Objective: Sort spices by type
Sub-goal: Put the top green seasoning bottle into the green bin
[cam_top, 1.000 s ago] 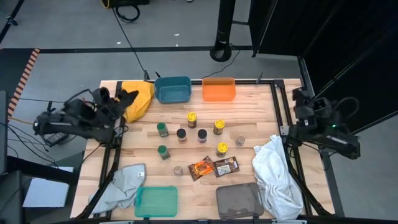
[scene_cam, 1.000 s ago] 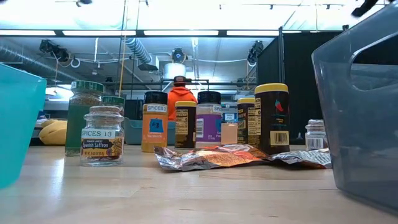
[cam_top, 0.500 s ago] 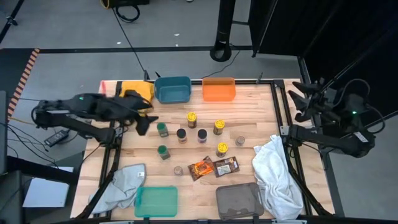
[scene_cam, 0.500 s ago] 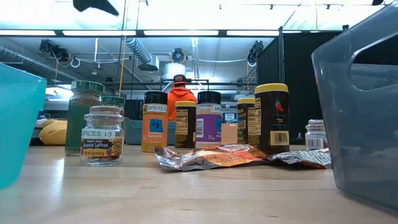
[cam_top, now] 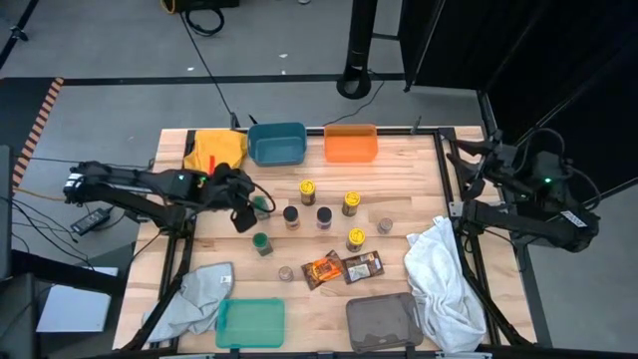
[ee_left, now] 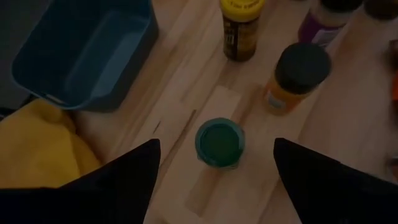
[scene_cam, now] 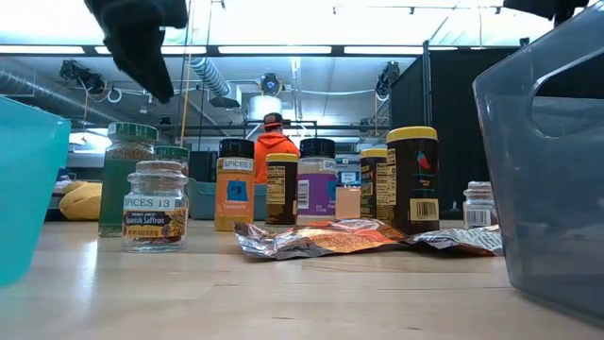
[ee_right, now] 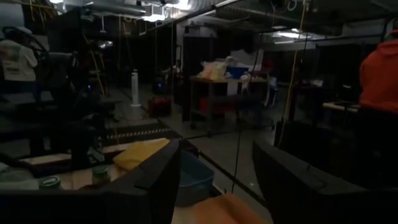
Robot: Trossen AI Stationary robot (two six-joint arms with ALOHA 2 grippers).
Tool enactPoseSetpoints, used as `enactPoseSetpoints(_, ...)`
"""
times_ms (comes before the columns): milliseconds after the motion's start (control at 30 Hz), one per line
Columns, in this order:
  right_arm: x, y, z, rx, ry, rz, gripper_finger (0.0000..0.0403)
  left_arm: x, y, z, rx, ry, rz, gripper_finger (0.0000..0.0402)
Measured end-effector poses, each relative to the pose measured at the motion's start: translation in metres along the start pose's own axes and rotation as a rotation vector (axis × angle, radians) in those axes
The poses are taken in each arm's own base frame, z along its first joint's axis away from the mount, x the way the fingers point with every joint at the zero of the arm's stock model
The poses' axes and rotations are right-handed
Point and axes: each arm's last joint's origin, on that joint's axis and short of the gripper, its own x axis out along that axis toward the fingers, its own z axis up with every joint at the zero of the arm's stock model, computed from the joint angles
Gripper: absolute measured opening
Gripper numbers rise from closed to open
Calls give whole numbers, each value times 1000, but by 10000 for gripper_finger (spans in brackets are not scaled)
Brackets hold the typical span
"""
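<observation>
Left gripper (cam_top: 242, 204) hangs over the table's left-middle, arm stretched in flat from the left edge, fingers (ee_left: 124, 180) spread wide and holding nothing. Green-lid jar (ee_left: 219, 142) sits straight below, between the fingers, standing upright on bare wood planks (ee_left: 186, 74) with open room on all sides. Just past it: dark-lid jar with orange contents (ee_left: 292, 78), then a yellow-lid jar (ee_left: 240, 25). Blue plastic bin (ee_left: 81, 50) and a crumpled yellow cloth (ee_left: 37, 149) lie off to one side of the gripper, near the back-left corner. Rest of the spices cluster mid-table, away from the gripper: more small cylindrical jars, e.g. a second green-lid one (cam_top: 261, 242) nearer the front edge, plus crinkled foil packets, orange (cam_top: 323, 269) and brown (cam_top: 363, 265), lying flat side by side. Orange bin (cam_top: 351, 145) sits at the back edge; teal tray (cam_top: 250, 321) and grey tray (cam_top: 384, 321) at the front edge. White cloth (cam_top: 439, 279) is bunched at the right edge. Right gripper (cam_top: 485, 152) is parked off the table's right rail, raised, fingers (ee_right: 155, 180) apart and empty, pointing out at the room, well apart from every jar.
</observation>
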Motion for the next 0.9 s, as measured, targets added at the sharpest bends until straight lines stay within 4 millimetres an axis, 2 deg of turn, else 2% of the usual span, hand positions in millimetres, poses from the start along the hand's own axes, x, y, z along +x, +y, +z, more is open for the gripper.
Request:
enactPoseSetpoints(300,7,2,-15,39,51,2,206,31,-8,-17,50,-36,-8,321)
enactPoseSetpoints(900,7,2,-15,45,49,-7,206,70,-13,-49,34,-68,-22,321)
